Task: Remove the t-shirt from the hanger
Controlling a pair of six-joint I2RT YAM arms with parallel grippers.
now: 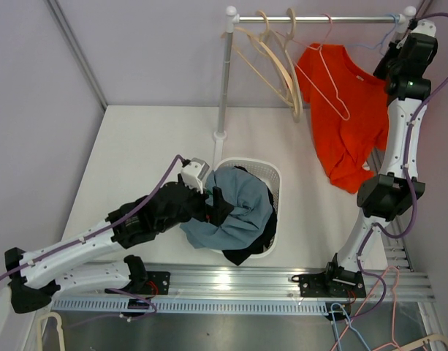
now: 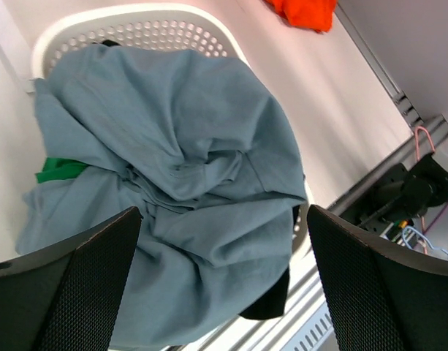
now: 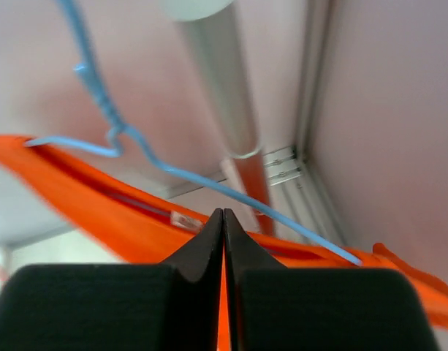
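the orange short-sleeved t-shirt (image 1: 348, 124) hangs on a thin blue wire hanger (image 3: 209, 183) at the right end of the metal clothes rail (image 1: 319, 18), over the far right corner of the white table (image 1: 136, 146). its hem droops toward the table's right edge. the right gripper (image 3: 224, 219) is up at the shirt's top edge, just under the blue wire. its fingers are pressed together with a sliver of orange cloth caught between them.

the left gripper (image 2: 224, 278) hovers with its jaws spread wide above a crumpled grey-blue garment (image 2: 187, 161) and holds nothing. that garment is heaped in a white perforated plastic laundry basket (image 1: 273, 174) near the middle of the table's near edge and spills over the rim. a bit of green cloth (image 2: 59, 170) peeks out beneath it. pale wooden hangers (image 1: 278, 66) and a pink wire hanger (image 1: 329, 73) hang further left on the rail.
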